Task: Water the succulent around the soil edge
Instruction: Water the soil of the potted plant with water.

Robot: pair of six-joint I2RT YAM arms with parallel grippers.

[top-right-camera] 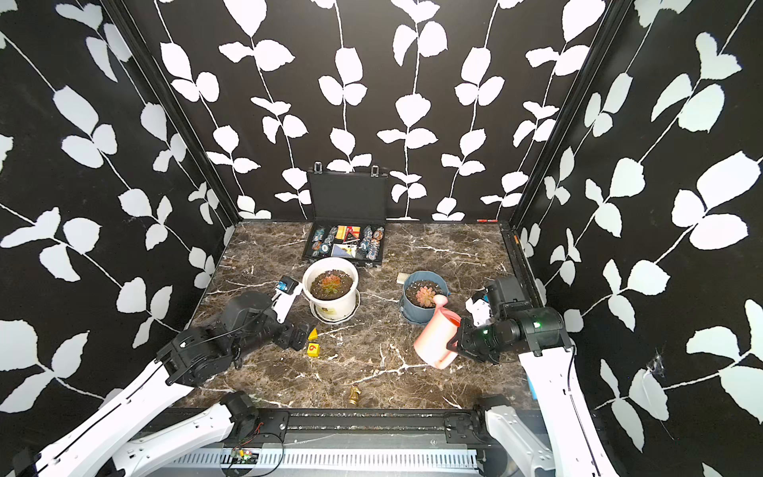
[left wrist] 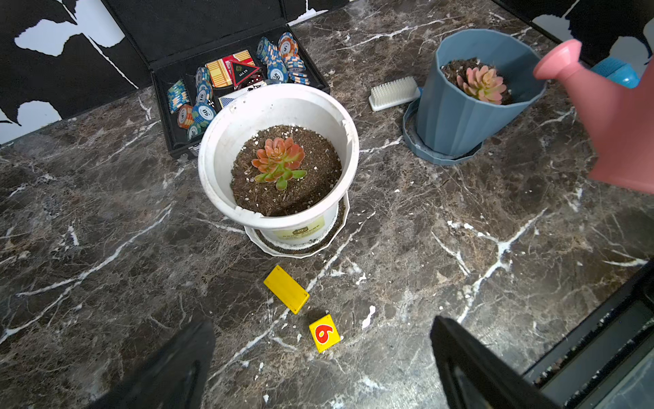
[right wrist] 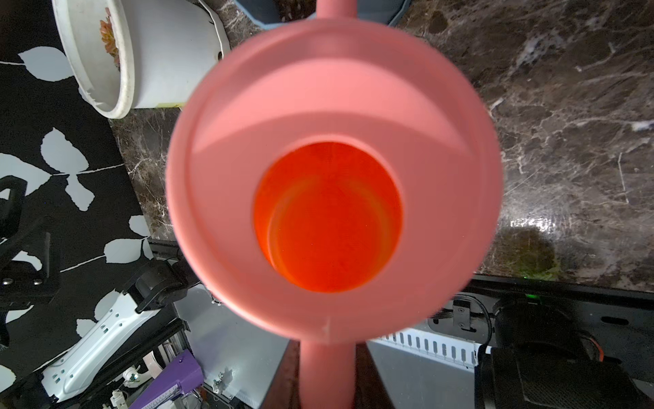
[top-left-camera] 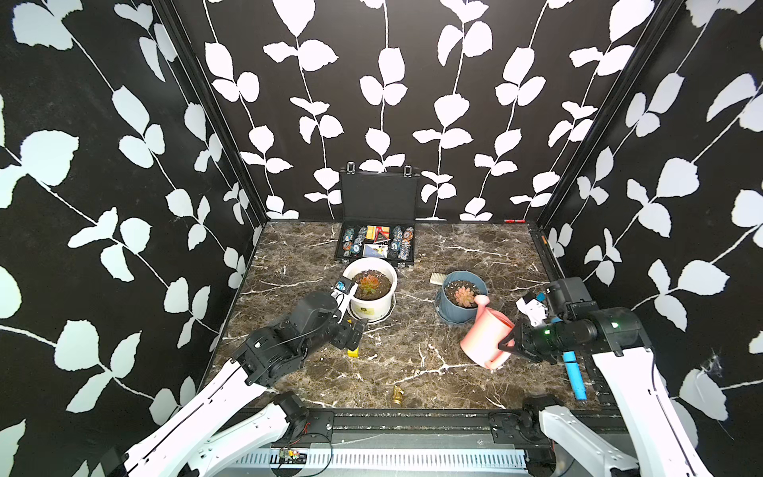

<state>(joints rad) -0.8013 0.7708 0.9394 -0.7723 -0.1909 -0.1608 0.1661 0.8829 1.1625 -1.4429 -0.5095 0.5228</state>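
A pink watering can [top-left-camera: 489, 330] hangs tilted above the table, and my right gripper [top-left-camera: 510, 345] is shut on its handle [right wrist: 327, 375]. Its spout [top-left-camera: 481, 300] reaches over the near right rim of the blue pot [top-left-camera: 454, 309], close to the pink succulent [top-left-camera: 465, 296] in dark soil. No water shows at the spout. A second, orange-green succulent [left wrist: 279, 163] grows in a white pot [left wrist: 219, 148] to the left. My left gripper [left wrist: 318, 371] stands open and empty just in front of that white pot, above two yellow blocks.
An open black case of poker chips [top-left-camera: 377, 243] stands at the back wall. A white brush [top-left-camera: 437, 278] lies behind the blue pot. A yellow block [left wrist: 286, 288] and a yellow numbered cube [left wrist: 323, 333] lie near my left gripper. A brass chess piece [top-left-camera: 397, 394] stands near the front edge.
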